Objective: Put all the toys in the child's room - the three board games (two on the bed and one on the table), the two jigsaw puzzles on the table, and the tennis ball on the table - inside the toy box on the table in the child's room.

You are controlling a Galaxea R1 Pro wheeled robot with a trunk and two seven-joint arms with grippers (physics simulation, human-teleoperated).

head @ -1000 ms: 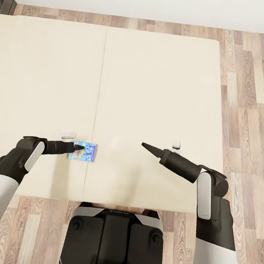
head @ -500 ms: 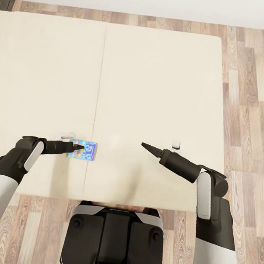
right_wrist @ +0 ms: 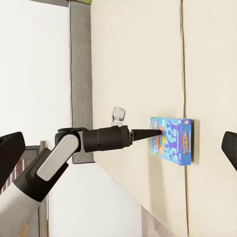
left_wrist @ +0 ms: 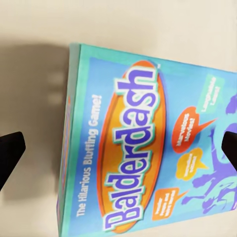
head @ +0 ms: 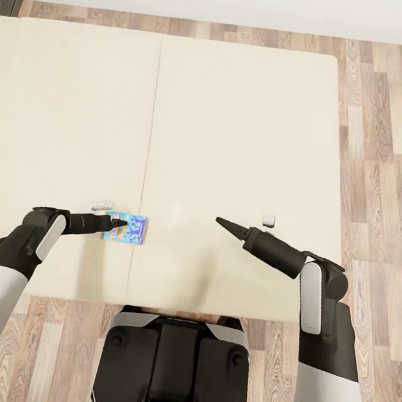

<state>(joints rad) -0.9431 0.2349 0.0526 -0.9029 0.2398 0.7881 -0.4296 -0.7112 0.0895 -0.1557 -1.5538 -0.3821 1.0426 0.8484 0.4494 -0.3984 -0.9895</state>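
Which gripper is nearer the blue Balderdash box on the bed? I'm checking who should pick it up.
Left. The left gripper is right over the Balderdash box, fingers spread. The right gripper hovers over bare bed, well off to the box's right.

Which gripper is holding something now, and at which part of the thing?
Neither. The left gripper is open above the blue board game on the bed, its fingers apart over the lid. The right gripper hangs open and empty.

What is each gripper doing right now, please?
Left gripper: open, over the board game, not gripping.
Right gripper: open, holding nothing.
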